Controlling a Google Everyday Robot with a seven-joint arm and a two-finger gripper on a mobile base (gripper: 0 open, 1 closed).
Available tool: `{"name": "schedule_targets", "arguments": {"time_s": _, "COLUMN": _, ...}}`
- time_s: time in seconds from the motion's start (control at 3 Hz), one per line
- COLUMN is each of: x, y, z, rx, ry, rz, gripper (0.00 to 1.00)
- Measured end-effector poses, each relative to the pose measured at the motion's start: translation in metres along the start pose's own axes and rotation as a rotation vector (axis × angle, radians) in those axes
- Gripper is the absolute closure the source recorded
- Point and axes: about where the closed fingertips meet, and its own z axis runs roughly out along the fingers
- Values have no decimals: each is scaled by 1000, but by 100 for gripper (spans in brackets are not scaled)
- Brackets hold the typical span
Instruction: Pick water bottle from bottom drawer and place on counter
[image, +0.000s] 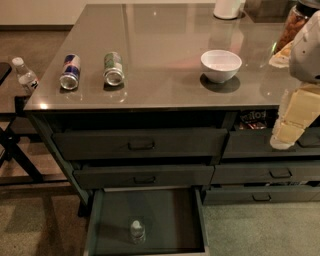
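Note:
The water bottle (137, 231) stands upright on the floor of the open bottom drawer (170, 215), near its front and left of centre. I see it from above, white cap up. The glossy grey counter (165, 45) spans the top of the dark cabinet. My gripper (283, 141) hangs at the right edge of the view, in front of the upper right drawers, far up and to the right of the bottle. It holds nothing that I can see.
On the counter lie a blue-and-silver can (70, 72) and a green can (113, 69); a white bowl (221, 65) stands at centre right. Two handled drawers (141, 144) sit above the open one. Another clear bottle (24, 75) stands on a side stand at left.

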Motion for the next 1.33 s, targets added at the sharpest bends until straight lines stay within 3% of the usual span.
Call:
{"name": "schedule_targets", "arguments": {"time_s": 0.33, "x": 0, "y": 0, "z": 0, "rx": 0, "ry": 0, "rz": 0, "gripper": 0}}
{"name": "schedule_targets", "arguments": {"time_s": 0.67, "x": -2, "y": 5, "z": 27, "rx": -18, "ry": -32, "rz": 19, "gripper": 0}}
{"name": "schedule_targets", "arguments": {"time_s": 1.0, "x": -4, "y": 16, "z": 83, "rx": -65, "ry": -83, "rz": 56, "gripper": 0}}
{"name": "schedule_targets", "arguments": {"time_s": 1.33, "x": -4, "y": 32, "z": 149, "rx": -149, "ry": -99, "rz": 94, "gripper": 0}}
